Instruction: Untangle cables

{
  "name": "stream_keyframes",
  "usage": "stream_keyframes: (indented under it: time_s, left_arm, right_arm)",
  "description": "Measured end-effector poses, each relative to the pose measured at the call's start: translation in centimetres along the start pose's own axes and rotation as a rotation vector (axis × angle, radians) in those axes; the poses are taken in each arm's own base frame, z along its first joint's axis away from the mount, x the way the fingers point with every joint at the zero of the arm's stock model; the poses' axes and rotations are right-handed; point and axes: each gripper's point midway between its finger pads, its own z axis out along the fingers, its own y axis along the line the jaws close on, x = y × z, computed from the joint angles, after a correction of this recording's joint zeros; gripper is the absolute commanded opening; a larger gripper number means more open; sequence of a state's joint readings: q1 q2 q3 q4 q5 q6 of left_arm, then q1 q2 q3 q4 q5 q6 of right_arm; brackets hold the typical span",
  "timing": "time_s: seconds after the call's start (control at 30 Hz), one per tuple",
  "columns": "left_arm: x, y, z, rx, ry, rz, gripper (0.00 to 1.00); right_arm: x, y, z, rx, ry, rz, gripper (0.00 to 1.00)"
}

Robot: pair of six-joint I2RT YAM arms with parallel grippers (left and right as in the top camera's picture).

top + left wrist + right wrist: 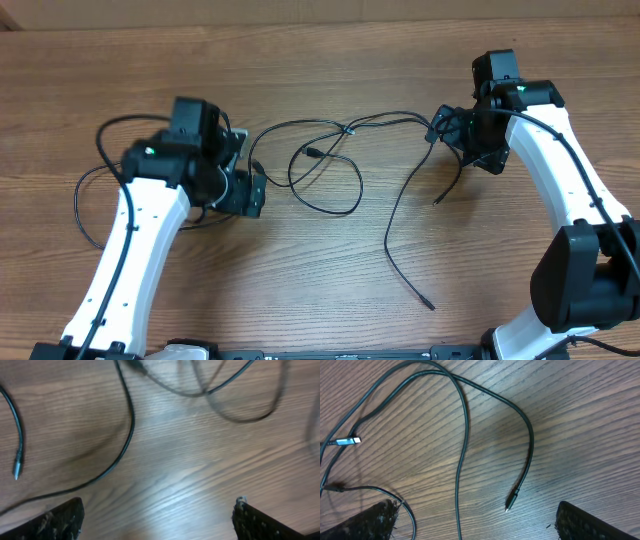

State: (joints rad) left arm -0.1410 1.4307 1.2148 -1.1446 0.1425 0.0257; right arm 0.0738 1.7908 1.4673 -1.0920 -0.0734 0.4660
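The cables (347,131) lie in loose loops at the middle of the wooden table (300,60), between the two arms. One long strand trails toward the near edge and ends in a small plug (430,305). The left gripper (250,188) sits just left of the loops, its fingers (60,520) spread wide over bare wood, holding nothing. The right gripper (450,128) stands at the loops' right end, jaws likewise wide apart and empty. In the wrist view a strand passes between its fingers (590,520).
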Motion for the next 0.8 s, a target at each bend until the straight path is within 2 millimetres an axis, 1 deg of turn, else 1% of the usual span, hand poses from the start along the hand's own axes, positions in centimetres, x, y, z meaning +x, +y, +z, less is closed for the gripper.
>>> stream_keyframes:
  time_s: [0.07, 0.1, 0.3, 0.47, 0.53, 0.63, 0.67, 0.7, 0.73, 0.77, 0.8]
  left_arm:
    - [1.5, 0.8, 1.9, -0.03, 0.044, -0.003, 0.93]
    - [1.9, 1.3, 3.0, -0.053, 0.045, -0.01, 0.92]
    - [1.4, 2.8, 7.1, -0.108, -0.004, -0.098, 0.88]
    - [0.4, 3.9, 9.5, -0.148, -0.031, -0.119, 0.86]
    - [0.5, 4.4, 10.1, -0.168, -0.019, -0.123, 0.85]
    - [1.2, 4.9, 11.1, -0.196, 0.026, -0.126, 0.82]
    - [1.5, 5.1, 11.4, -0.202, 0.042, -0.126, 0.75]
    - [1.8, 5.2, 11.7, -0.207, 0.059, -0.127, 0.6]
    - [2.1, 5.3, 11.9, -0.211, 0.074, -0.129, 0.4]
    - [2.3, 5.3, 12.2, -0.213, 0.087, -0.131, 0.31]
    - [2.5, 5.4, 12.4, -0.215, 0.097, -0.134, 0.25]
  right_arm:
    - [0.0, 0.0, 0.0, -0.001, 0.0, -0.004, 1.0]
    - [0.0, 0.0, 0.0, -0.002, 0.001, -0.009, 1.0]
    - [0.1, 0.1, 0.0, -0.005, 0.003, -0.019, 1.0]
    - [0.1, 0.1, 0.0, -0.004, 0.004, -0.027, 1.0]
    - [0.1, 0.0, 0.0, -0.004, 0.005, -0.033, 1.0]
    - [0.1, 0.0, 0.0, -0.003, 0.007, -0.041, 1.0]
    - [0.1, 0.0, 0.0, -0.004, 0.006, -0.044, 1.0]
    - [0.1, 0.0, 0.0, -0.003, 0.007, -0.045, 1.0]
    - [0.1, 0.0, 0.0, -0.003, 0.006, -0.046, 1.0]
    - [0.1, 0.0, 0.0, -0.003, 0.005, -0.047, 1.0]
    - [0.1, 0.0, 0.0, -0.004, 0.005, -0.047, 1.0]
